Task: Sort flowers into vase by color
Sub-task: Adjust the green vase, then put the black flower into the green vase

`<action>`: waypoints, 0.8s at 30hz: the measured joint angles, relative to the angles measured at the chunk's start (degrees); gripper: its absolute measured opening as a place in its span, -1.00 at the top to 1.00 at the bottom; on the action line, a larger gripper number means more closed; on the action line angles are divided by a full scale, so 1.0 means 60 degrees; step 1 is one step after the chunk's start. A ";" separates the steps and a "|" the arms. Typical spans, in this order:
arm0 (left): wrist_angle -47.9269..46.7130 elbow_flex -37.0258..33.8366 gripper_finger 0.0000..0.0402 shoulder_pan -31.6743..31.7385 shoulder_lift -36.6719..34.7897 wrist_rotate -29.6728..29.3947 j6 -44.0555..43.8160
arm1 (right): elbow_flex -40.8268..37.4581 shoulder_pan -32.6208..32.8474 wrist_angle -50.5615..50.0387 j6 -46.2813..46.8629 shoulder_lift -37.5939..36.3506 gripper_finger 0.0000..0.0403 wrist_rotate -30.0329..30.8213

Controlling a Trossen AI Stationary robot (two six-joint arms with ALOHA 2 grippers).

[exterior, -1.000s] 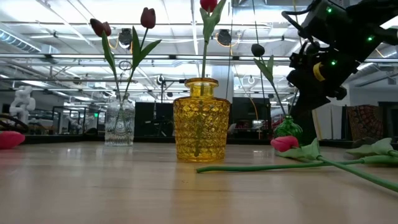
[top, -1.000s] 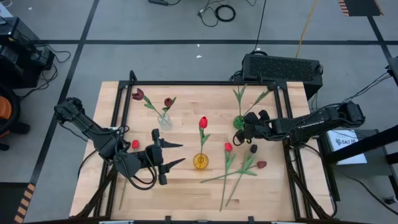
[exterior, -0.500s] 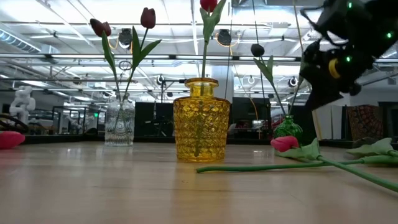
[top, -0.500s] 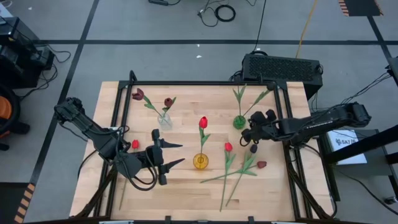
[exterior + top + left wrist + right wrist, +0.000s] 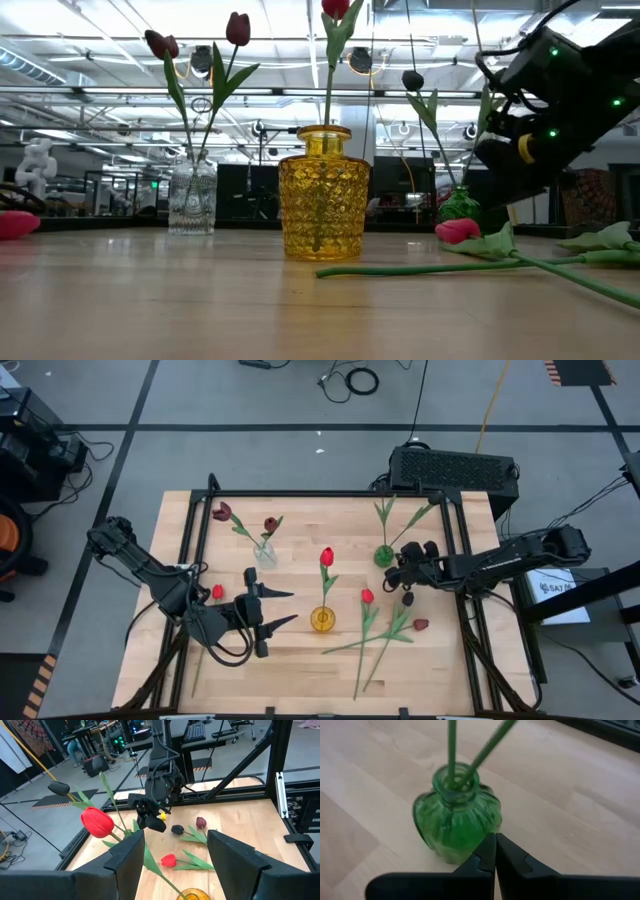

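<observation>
Three vases show in the high view: a clear one (image 5: pixel 264 553), a yellow one (image 5: pixel 322 619) and a green one (image 5: pixel 385 556), with loose flowers (image 5: pixel 385 630) lying on the worktop (image 5: pixel 300 670). Low view: the yellow vase holds one red tulip (image 5: pixel 336 8). Left wrist view: the left gripper (image 5: pixel 175 855) hovers, jaws wide apart, empty. Right wrist view: the right gripper (image 5: pixel 495 851), jaws closed on nothing, sits just beside the green vase.
</observation>
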 joint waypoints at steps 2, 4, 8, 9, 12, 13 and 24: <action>0.0032 0.0000 -0.11 0.0000 0.0000 0.0001 0.0004 | 0.0001 -0.0089 0.0475 -0.0270 0.0180 1.00 -0.0134; 0.0034 0.0000 -0.11 0.0000 0.0000 0.0001 0.0007 | 0.0001 -0.0175 0.0743 -0.0444 0.0355 1.00 -0.0257; 0.0030 0.0000 -0.11 0.0000 0.0000 0.0001 0.0015 | 0.0004 -0.0246 0.1127 -0.0553 0.0597 1.00 -0.0275; 0.0030 0.0000 -0.11 0.0000 0.0000 0.0003 0.0017 | 0.0004 -0.0246 0.1287 -0.0626 0.0649 1.00 -0.0277; 0.0027 0.0000 -0.11 0.0000 0.0000 0.0004 0.0022 | 0.0006 -0.0247 0.1635 -0.0786 0.0719 1.00 -0.0295; 0.0027 0.0000 -0.11 0.0000 0.0000 0.0005 0.0022 | 0.0008 -0.0257 0.1732 -0.0845 0.0734 1.00 -0.0302; 0.0005 0.0000 -0.11 0.0000 0.0000 0.0005 0.0021 | 0.0123 -0.0029 0.0449 -0.0136 -0.0002 1.00 -0.1236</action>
